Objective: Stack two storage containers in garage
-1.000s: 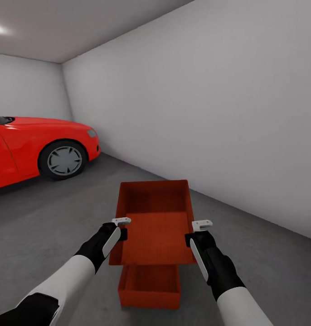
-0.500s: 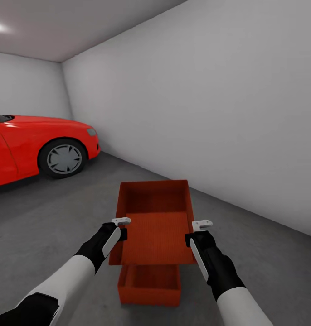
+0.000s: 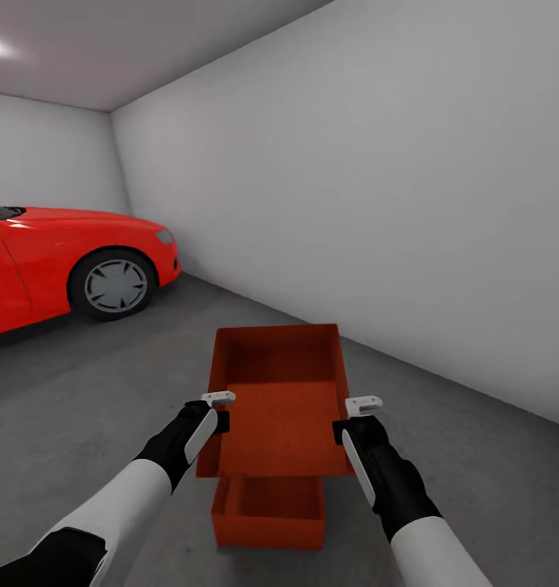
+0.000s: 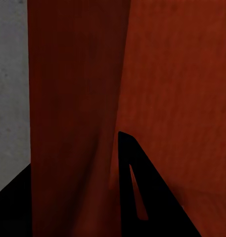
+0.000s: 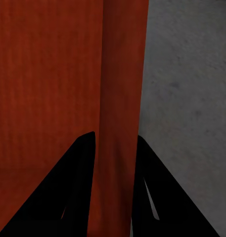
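Note:
I am in the garage with both storage containers in the head view. One orange-red container [image 3: 279,408] hangs in the air, tilted slightly, with each long side wall pinched by a gripper. My left gripper [image 3: 218,412] is shut on its left wall [image 4: 78,98], and my right gripper [image 3: 353,416] is shut on its right wall [image 5: 120,98]. Directly below, the second container [image 3: 267,514] rests on the grey concrete floor [image 3: 84,391], its far half hidden by the held one. A gap separates the two bins.
A red car [image 3: 59,253] stands at the left, its front wheel a few bin lengths away. The plain white wall [image 3: 393,204] runs along the right, close to the bins. Bare concrete stretches ahead and to both sides.

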Controlling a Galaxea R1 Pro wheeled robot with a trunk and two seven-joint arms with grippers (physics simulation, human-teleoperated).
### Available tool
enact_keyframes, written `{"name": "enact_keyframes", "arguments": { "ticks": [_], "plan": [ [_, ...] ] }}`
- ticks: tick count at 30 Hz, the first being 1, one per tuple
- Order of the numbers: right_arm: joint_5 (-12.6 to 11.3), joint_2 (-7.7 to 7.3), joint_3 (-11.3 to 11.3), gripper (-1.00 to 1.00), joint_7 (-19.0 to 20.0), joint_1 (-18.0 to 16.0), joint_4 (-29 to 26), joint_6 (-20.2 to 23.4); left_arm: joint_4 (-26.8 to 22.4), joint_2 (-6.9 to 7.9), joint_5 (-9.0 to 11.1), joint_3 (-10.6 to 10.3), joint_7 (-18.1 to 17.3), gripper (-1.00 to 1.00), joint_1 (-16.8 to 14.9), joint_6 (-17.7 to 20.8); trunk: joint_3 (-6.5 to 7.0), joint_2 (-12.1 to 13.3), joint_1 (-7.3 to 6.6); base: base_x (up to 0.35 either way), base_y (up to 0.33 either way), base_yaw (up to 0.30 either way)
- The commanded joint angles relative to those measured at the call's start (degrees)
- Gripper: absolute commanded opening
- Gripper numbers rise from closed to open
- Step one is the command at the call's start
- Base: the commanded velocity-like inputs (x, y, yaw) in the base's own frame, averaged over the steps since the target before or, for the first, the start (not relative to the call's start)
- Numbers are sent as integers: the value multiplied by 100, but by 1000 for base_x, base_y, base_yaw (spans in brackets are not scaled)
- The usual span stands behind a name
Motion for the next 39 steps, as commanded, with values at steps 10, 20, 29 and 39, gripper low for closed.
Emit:
{"name": "enact_keyframes", "arguments": {
  "ticks": [10, 20, 29, 39],
  "plan": [
    [-147, 156, 206, -100, 20, 5, 7, -14, -9, -138, -195, 25, -39, -100, -2, -88, 0, 0, 0, 0, 190, 0],
    [-147, 156, 206, -100, 20, 5, 3, -13, -10, -139, -195, 21, -35, -100, -2, -88, 0, 0, 0, 0, 31, 0],
    [-147, 156, 206, -100, 20, 5, 3, -14, -3, -138, -195, 25, -31, -100, -2, -88, -108, -241, 132, 0, 0, 0],
    [-147, 156, 206, -100, 20, 5, 2, -13, -3, -138, -195, 27, -26, -100, -2, -88, -287, -642, 351, 0, 0, 0]
  ]
}}
